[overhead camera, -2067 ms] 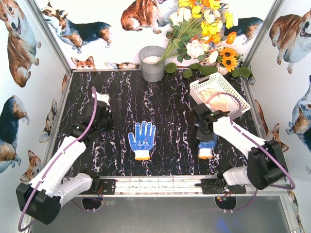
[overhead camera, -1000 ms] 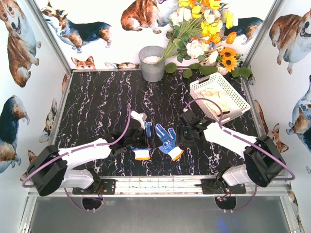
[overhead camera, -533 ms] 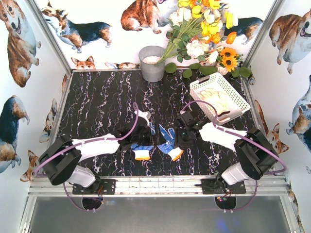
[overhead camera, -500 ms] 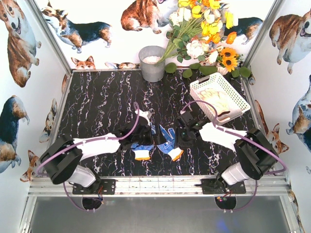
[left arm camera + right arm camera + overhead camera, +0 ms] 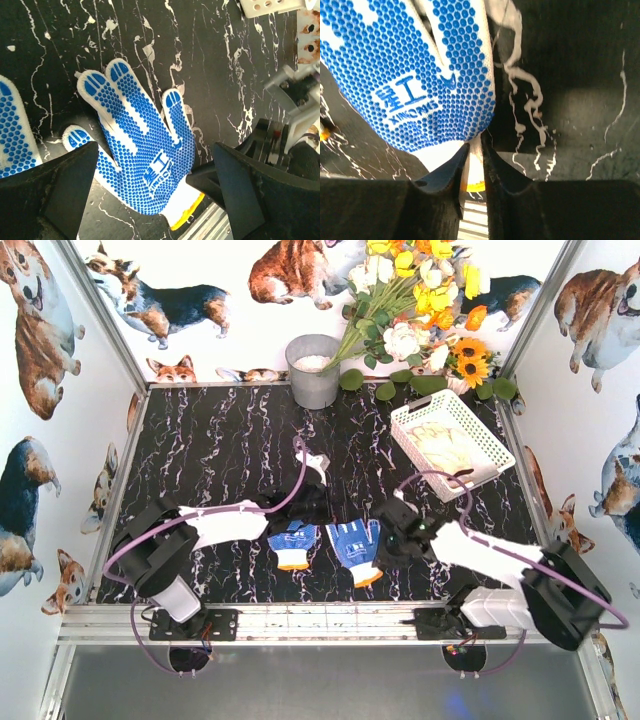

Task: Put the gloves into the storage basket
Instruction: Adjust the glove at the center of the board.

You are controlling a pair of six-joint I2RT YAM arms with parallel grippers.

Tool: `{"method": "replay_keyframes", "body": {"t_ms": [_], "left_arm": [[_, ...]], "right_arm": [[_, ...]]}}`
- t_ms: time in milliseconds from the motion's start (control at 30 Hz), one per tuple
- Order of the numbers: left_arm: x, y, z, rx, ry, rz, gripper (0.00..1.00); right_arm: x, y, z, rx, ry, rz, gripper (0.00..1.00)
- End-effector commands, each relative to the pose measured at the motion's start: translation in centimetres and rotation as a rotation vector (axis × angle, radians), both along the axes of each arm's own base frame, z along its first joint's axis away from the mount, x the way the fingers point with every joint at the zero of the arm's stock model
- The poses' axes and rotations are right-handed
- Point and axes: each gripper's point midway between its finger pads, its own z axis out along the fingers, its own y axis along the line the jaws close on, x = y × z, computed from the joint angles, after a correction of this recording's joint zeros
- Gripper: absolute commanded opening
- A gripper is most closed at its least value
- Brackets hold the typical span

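Though overhead hides it, right wrist shows fingers (image 5: 437, 185) slightly apart at glove's cuff.

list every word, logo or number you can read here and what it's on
"星工" - blue print on the palm of the blue-dotted glove nearer the right arm, clear in the right wrist view.
"XINGONG" - small blue letters just under those characters, same glove.
Left wrist view: same logo, tilted; its small letters are too blurred to read.
Other blue-dotted glove: any print is too small to read.
No other text seen.
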Motion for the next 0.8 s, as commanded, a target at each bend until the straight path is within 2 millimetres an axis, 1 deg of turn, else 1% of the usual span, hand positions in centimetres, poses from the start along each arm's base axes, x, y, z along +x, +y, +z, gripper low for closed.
{"method": "replay_keyframes", "body": {"t_ms": [0,100,133,200,267,333,433,467,533,600,667,700,767], "left_arm": [[-0.1,-1.8,1.3,-0.055,-0.026,-0.042,0.91],[-0.8,-2.7,1.6,-0.072,-0.014,-0.068,0.9],[-1.3,-3.0,0.7,-0.062,0.007,-0.078,0.9],[-2.1,-3.7,0.6,-0.07,0.02,-0.087,0.89],[-2.5,-3.7,0.2,-0.065,0.034,-0.065,0.88],[-2.3,-3.1,-0.2,-0.055,0.051,-0.022,0.86],[-2.2,-1.9,-1.2,-0.014,0.068,0.018,0.83],[-2.3,-1.7,-0.5,-0.019,0.059,0.021,0.83],[-3.0,-1.3,-0.2,-0.024,0.067,0.016,0.83],[-3.9,-0.9,-0.1,-0.023,0.084,0.005,0.82],[-4.5,-0.4,0.1,-0.012,0.091,-0.003,0.8],[-5.1,0.5,-0.8,0.016,0.108,-0.005,0.78],[-5.8,1.4,-1.2,0.043,0.116,-0.016,0.76]], "right_arm": [[-0.9,-0.9,-0.1,-0.012,-0.026,-0.145,0.27],[-0.5,-1.5,1.4,-0.025,-0.077,-0.149,0.46],[-0.1,-1.7,2.2,-0.034,-0.104,-0.135,0.51],[0.9,-2.1,3.5,-0.061,-0.17,-0.112,0.56],[2.0,-2.4,4.4,-0.078,-0.225,-0.091,0.59],[2.8,-2.4,4.9,-0.069,-0.237,-0.084,0.59],[3.2,-1.3,4.9,0.018,-0.187,-0.092,0.59],[3.2,-0.6,4.8,0.057,-0.171,-0.079,0.59],[2.7,0.9,4.6,0.127,-0.133,-0.042,0.58],[1.8,1.6,4.2,0.162,-0.078,-0.028,0.56],[0.8,1.8,3.1,0.161,-0.008,-0.016,0.52],[0.4,1.8,2.8,0.161,0.015,-0.011,0.5],[-0.3,1.5,2.6,0.152,0.043,-0.006,0.49]]}}
